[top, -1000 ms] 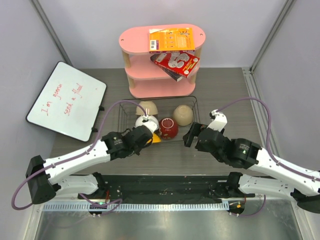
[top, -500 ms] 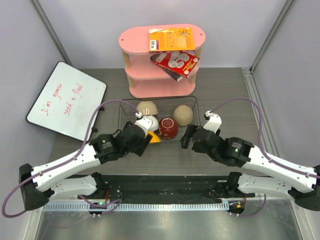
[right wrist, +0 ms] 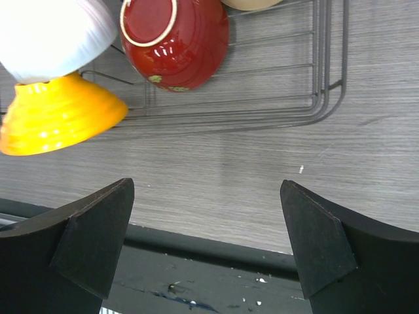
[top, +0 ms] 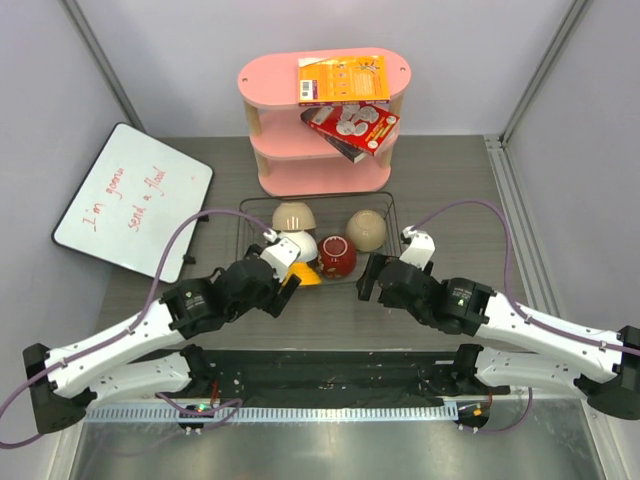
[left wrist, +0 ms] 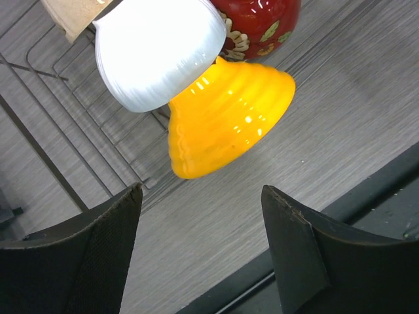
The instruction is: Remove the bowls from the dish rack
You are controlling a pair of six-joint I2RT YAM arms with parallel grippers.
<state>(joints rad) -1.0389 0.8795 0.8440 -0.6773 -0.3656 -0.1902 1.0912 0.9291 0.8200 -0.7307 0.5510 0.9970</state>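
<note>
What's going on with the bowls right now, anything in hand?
Neither arm holds anything. The left gripper is open just short of the yellow bowl, which lies tipped at the near edge of the rack against the white bowl. The right gripper is open too, over the table before the rack, near the red bowl.

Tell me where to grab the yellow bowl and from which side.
Grip the yellow bowl across its ribbed wall near the rim, from the table side. It lies tilted mouth-down, foot tucked under the white bowl, so probably only that lower wall is free.
</note>
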